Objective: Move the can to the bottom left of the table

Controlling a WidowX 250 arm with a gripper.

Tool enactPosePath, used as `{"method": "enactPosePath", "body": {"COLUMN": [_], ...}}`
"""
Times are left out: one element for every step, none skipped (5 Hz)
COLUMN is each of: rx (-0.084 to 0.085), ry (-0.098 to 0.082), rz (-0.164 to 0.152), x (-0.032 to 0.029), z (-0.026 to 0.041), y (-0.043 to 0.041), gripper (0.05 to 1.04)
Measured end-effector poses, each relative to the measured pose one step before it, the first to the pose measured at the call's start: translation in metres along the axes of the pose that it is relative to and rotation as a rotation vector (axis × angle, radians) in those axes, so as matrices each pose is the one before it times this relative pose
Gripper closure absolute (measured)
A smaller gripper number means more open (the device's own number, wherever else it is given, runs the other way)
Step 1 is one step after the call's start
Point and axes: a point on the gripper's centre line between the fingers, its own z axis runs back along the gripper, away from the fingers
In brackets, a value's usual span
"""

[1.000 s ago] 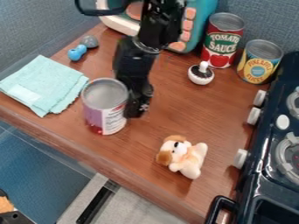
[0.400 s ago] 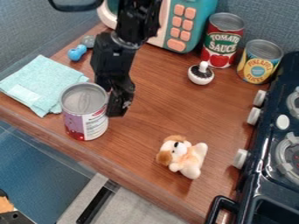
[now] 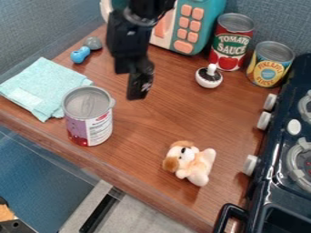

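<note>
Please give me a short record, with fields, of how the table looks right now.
target can: purple-and-white can, upright near the table's lower-left edge, beside the cloth
gripper: apart from the can, above and right of it in view
other cans: red can and yellow can, upright, upper right
toys: plush dog at lower centre; blue toy beyond the cloth
right side: black stove

arm: black, glossy patches | joint: round, greyish rim | gripper: black, blocky housing, narrower lower end, small pale specks
</note>
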Motion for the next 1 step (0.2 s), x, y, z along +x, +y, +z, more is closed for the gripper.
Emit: {"method": "enactPosePath", "body": {"rx": [0.0010], "ry": [0.0006], "rz": [-0.0006], "x": [-0.00021], "z": [0.00033], "y": [0.00001], "gripper": [0.085]}}
